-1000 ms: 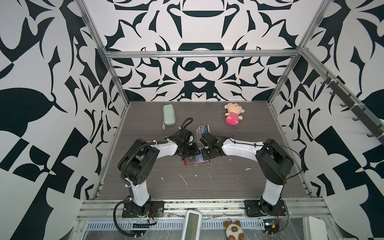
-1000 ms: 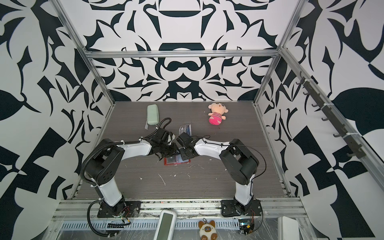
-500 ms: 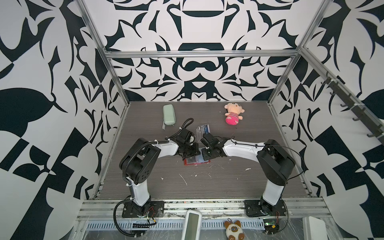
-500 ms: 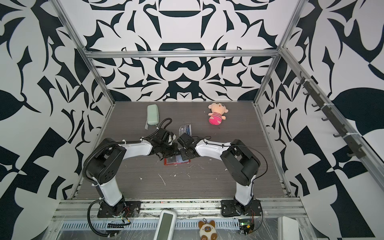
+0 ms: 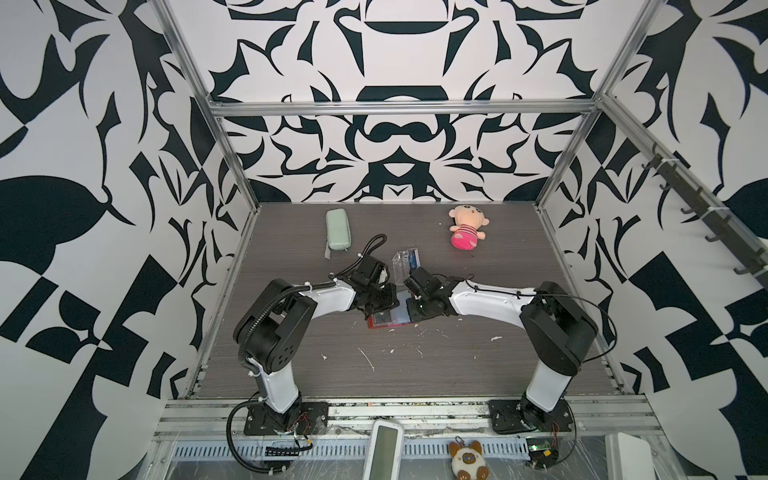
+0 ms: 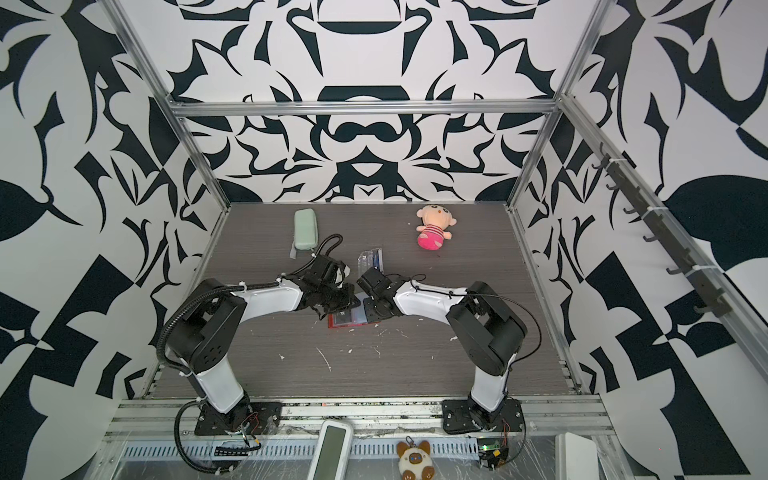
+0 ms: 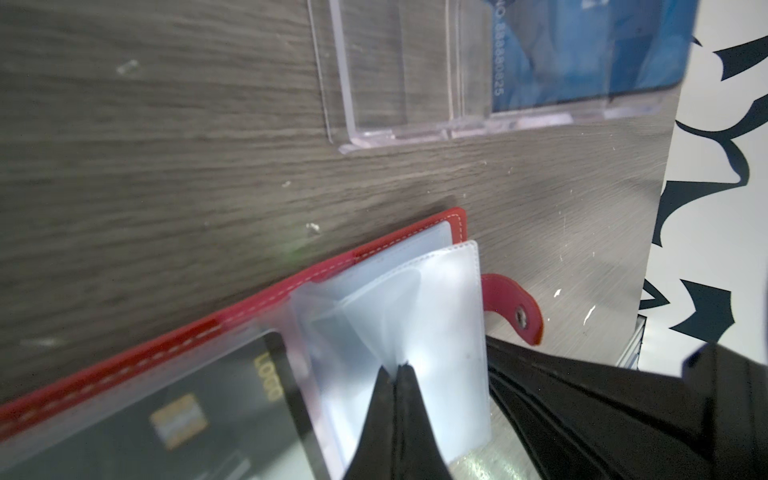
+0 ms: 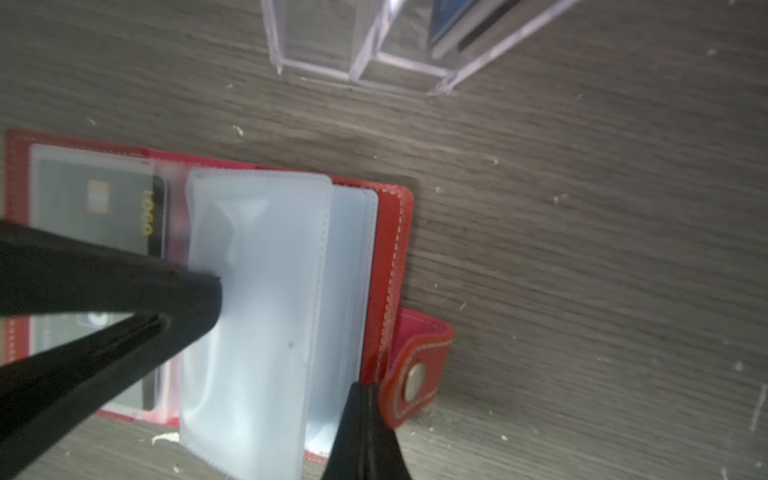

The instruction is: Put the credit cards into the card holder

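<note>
The card holder (image 5: 384, 321) lies open and flat near the middle of the worktop (image 5: 457, 361). It is a red, leather-like booklet with pale stitching along its border. Several clear, milky sleeve pages (image 8: 257, 291) are bound down its spine. A rounded red snap tab (image 8: 419, 361) with a metal stud juts from the cover edge on the side away from the filled sleeve. That sleeve, flat against the open cover, holds one dark card (image 8: 95, 199) with a gold chip and gold "LOGO" lettering.

At 12 o'clock from the holder, near but not touching it, stands a clear acrylic box (image 5: 405, 266). A blue card (image 7: 582, 50) with pale digits stands in one of its compartments.

The left fingers (image 7: 406, 384) come in from 9 o'clock and are closed tip to tip on the topmost sleeve page. The film creases toward the tips, so it looks pinched. The right fingers (image 8: 368, 401) come in from 3 o'clock. They are fully closed with nothing seen between them, and their tips rest on the holder's edge just beside the snap tab.

A pale green case (image 5: 337, 230) sits at 11 o'clock and a pink doll (image 5: 464, 227) at 1 o'clock, both well apart from the holder.
</note>
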Tool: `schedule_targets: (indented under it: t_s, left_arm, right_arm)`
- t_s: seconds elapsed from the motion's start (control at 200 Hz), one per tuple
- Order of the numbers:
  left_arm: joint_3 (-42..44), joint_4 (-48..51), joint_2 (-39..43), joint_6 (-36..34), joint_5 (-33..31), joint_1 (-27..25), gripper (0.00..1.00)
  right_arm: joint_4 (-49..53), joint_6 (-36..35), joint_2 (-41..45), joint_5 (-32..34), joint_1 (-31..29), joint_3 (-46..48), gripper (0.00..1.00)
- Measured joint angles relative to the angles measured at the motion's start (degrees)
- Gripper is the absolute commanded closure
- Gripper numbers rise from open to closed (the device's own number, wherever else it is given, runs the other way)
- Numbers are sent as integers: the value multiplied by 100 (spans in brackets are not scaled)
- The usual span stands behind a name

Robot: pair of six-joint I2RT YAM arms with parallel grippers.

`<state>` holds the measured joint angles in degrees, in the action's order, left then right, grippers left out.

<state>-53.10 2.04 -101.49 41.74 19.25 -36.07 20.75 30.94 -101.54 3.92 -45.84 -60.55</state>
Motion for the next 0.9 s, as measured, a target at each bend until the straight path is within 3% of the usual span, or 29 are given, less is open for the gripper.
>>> schedule_targets:
  t_s: [0.34,0.415,0.485,0.58,0.9]
  left_arm:
    - [2,-2,0,-9,0,0,100]
    - [4,-4,2,-15,0,0,100]
    - [48,-13,46,-24,-26,0,77]
    - [205,-26,262,-9,-179,0,65]
    - [728,-26,1504,-44,-1115,0,62]
  right_arm:
    - [-197,37,0,-267,0,0,100]
    - [-245,42,-2,-306,0,0,96]
    - [-313,55,-2,-361,0,0,91]
    - [-468,81,-2,-483,0,2,85]
    - [-1130,140,-28,-1108,0,74,79]
